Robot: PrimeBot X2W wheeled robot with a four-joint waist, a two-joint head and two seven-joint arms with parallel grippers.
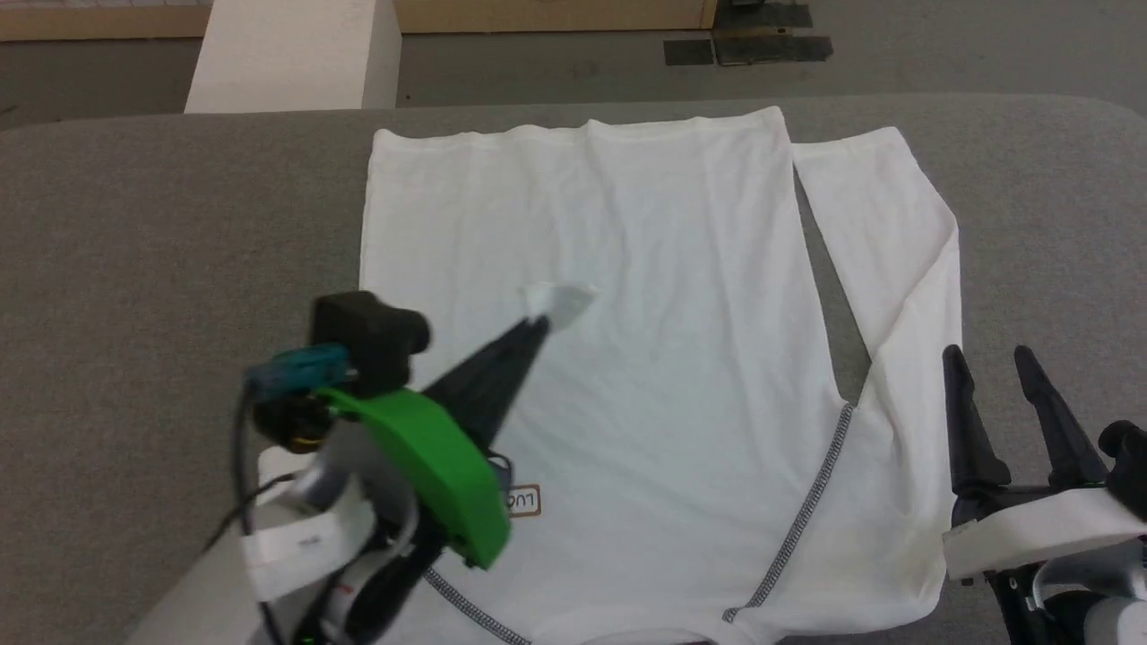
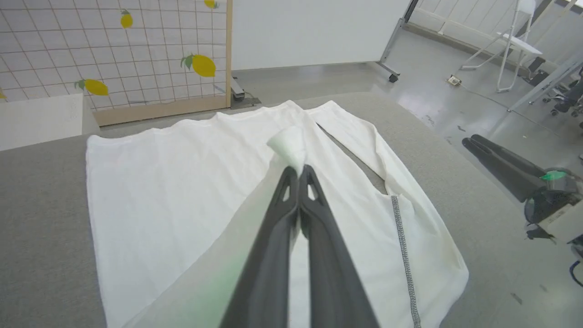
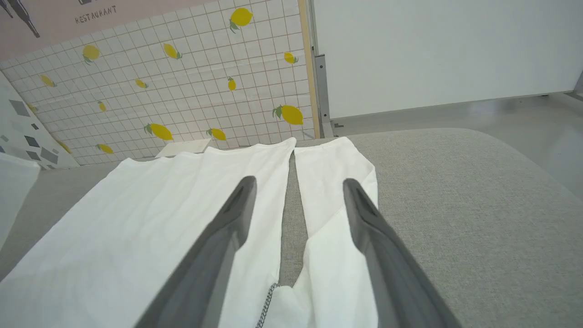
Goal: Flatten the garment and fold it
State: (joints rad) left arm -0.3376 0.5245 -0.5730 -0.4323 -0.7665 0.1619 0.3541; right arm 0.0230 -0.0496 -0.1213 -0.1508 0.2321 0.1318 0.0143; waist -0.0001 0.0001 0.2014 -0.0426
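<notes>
The left gripper (image 1: 536,327) pinches what looks like the garment (image 1: 663,233)'s sleeve end (image 1: 560,303) above the body, for an inward fold; the right gripper (image 1: 990,358) gapes empty beside the other sleeve (image 1: 896,224).

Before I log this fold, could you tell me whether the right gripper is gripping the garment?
No, the right gripper has its fingers wide apart, with none of the garment clamped between them.

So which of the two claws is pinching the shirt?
The left gripper, the one with the green cover. It is shut on a pinch of the white shirt, lifted over the middle. The right gripper stands wide open, holding nothing.
</notes>
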